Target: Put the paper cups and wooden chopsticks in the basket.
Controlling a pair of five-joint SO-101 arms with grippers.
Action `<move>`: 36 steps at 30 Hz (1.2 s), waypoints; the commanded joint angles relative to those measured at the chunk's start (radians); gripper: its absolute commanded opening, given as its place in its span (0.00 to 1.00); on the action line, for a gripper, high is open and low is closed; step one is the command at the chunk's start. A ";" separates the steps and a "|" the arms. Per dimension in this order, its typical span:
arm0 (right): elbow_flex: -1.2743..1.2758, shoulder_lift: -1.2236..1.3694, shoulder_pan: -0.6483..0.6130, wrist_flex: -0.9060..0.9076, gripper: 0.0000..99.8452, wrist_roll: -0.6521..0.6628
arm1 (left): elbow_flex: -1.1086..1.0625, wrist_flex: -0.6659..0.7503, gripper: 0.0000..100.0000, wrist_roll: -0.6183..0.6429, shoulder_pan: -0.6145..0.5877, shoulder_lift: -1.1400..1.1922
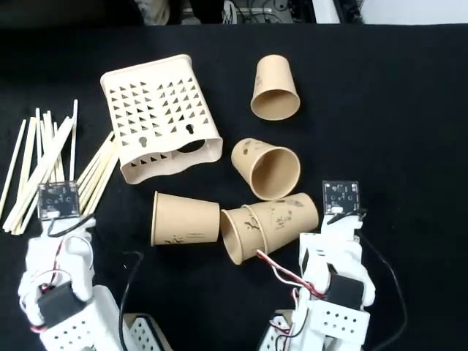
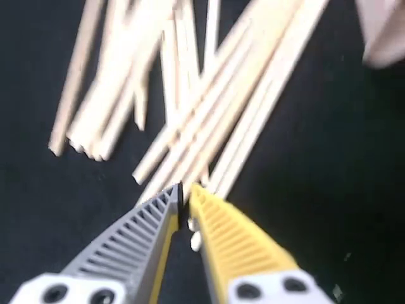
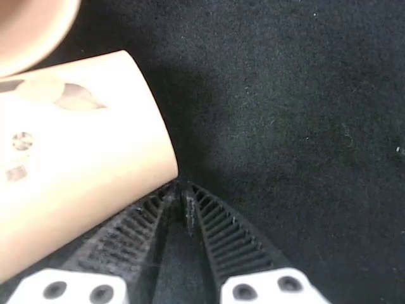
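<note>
A cream plastic basket point(image 1: 161, 117) lies on its side on the black table, its opening toward the cups. Several brown paper cups lie tipped over: one far back point(image 1: 276, 89), one mid-table point(image 1: 267, 168), one near the front point(image 1: 184, 219), and a nested stack point(image 1: 270, 223). Wooden chopsticks point(image 1: 44, 161) are scattered at the left. My left gripper point(image 2: 184, 192) is shut and empty, its tip just short of the chopsticks point(image 2: 209, 120). My right gripper point(image 3: 185, 192) is shut and empty, with the stacked cup point(image 3: 76, 158) lying right beside its tip.
The left arm point(image 1: 62, 285) stands at the front left and the right arm point(image 1: 333, 285) at the front right. Black tabletop point(image 1: 409, 131) lies bare on the right. The rim of another cup point(image 3: 31, 25) shows beyond the stack, and a basket corner point(image 2: 386, 31) beyond the chopsticks.
</note>
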State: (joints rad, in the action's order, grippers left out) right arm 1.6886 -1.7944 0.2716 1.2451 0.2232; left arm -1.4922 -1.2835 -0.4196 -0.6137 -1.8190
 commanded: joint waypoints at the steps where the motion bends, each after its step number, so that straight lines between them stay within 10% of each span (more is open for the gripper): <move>1: -0.001 0.002 0.006 0.005 0.01 0.000 | 0.177 0.002 0.18 0.109 0.050 0.000; 7: -0.001 0.002 0.006 0.005 0.01 0.000 | 0.194 0.092 0.28 0.324 0.101 0.003; 36: -0.001 0.004 0.006 0.005 0.01 0.000 | 0.323 0.555 0.31 0.160 0.447 0.838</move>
State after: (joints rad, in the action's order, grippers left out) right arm 1.6886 -1.7944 0.2716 1.2451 0.2232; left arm -1.1132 -0.8769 -0.2463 -0.1811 -0.9966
